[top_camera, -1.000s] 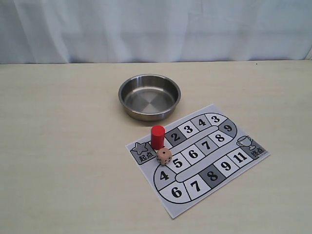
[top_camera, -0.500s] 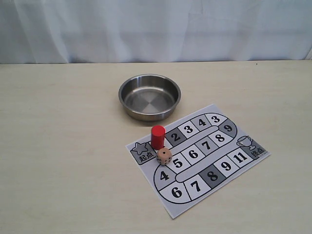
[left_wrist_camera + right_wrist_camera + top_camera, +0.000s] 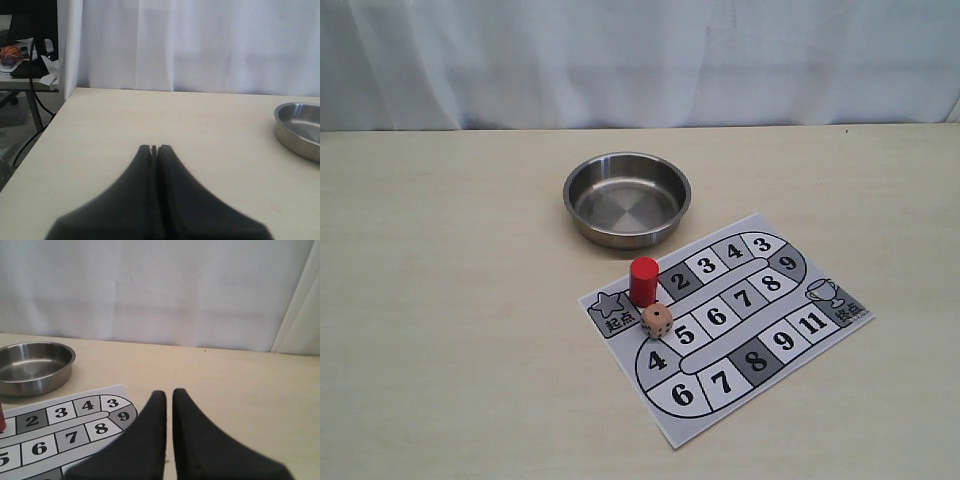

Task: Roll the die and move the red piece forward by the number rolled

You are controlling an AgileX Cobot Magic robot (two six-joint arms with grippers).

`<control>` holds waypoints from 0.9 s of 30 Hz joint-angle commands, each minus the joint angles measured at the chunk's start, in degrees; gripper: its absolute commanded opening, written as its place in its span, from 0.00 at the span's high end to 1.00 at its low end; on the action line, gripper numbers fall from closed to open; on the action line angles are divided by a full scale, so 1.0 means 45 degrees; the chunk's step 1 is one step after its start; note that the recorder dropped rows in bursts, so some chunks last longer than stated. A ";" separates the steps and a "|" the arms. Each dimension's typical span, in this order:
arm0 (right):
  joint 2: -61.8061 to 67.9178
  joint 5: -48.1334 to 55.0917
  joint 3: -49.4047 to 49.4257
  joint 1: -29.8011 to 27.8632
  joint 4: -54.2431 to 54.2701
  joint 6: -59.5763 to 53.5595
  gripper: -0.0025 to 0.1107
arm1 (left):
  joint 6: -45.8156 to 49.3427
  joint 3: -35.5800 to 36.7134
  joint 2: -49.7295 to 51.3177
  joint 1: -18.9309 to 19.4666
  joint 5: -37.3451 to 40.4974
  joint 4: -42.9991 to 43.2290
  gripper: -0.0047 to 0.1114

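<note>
Pale table [image 3: 440, 300] before a white curtain [image 3: 640, 60]
The left gripper [image 3: 154, 148] and right gripper [image 3: 169, 392] sit pinched closed, empty (game board [image 3: 725, 343] lower right).

The red piece [image 3: 643, 281], a glossy plain cylinder, stands upright on the board [image 3: 720, 395] beside square 2. The die [image 3: 657, 320], a tan dark-pipped cube, sits just in front of it.
</note>
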 commanded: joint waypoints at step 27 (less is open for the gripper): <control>-0.0053 0.0503 0.0033 -0.0063 0.0074 0.0173 0.94 | -0.0060 0.0030 -0.0014 -0.0002 -0.0156 0.0003 0.96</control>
